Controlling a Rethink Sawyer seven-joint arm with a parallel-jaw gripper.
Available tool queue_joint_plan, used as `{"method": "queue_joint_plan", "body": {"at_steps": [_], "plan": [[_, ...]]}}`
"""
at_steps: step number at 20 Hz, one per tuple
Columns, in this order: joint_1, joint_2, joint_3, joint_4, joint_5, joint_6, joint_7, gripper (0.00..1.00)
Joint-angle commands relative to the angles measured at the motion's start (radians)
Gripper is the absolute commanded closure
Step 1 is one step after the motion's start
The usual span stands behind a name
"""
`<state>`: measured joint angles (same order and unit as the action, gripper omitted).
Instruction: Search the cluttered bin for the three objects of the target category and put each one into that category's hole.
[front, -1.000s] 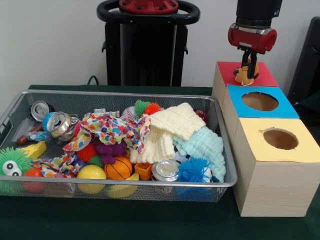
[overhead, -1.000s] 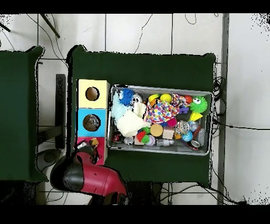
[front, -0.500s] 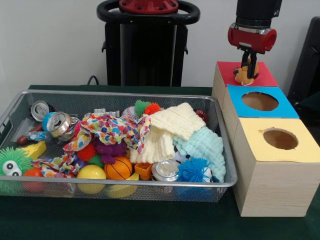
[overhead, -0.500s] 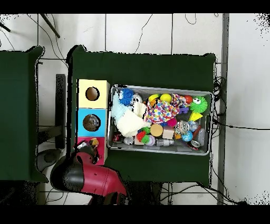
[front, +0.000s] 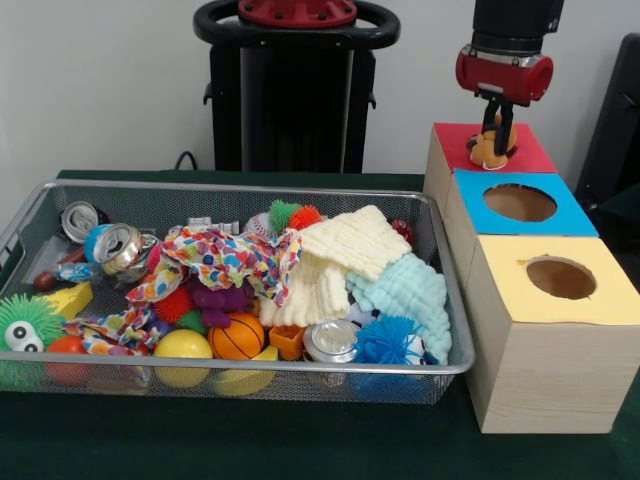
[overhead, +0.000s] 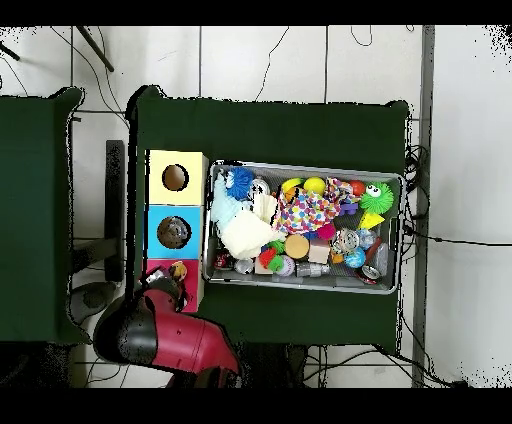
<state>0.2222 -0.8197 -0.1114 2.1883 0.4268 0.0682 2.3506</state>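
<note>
Dropping this one cleanly is the whole game, so let's walk it from the near edge back. At six o'clock in the front view sits the wire mesh bin (front: 240, 372), packed tight: an orange mini basketball (front: 237, 336), a polka-dot cloth (front: 225, 258), a cream washcloth (front: 335, 258), a dented can (front: 117, 245). Swing to three o'clock and the boxes climb away from us: the yellow-topped box (front: 556, 330) nearest, the blue-topped box (front: 520, 205) behind it, then the red-topped box (front: 495, 150) farthest, up at two o'clock. Over that red top hangs the gripper (front: 494, 140), its black fingers clenched on a small orange-and-yellow toy (front: 488, 150), lumpy, with a darker part at its left side. The toy looks to sit at or just above the red surface; the hole itself is hidden behind it. My read: centre the toy squarely over the opening, lower it a touch, then release without nudging sideways, since a toy this bumpy could catch on the rim.
</note>
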Motion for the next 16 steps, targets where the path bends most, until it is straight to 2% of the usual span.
{"method": "queue_joint_plan", "body": {"at_steps": [1,9,16], "plan": [[0.012,0.159,-0.022,-0.041,0.026,0.053,0.152,1.00],[0.083,0.064,-0.118,-0.054,0.014,0.227,0.165,1.00],[0.093,0.031,-0.147,-0.063,-0.002,0.291,0.164,1.00]]}}
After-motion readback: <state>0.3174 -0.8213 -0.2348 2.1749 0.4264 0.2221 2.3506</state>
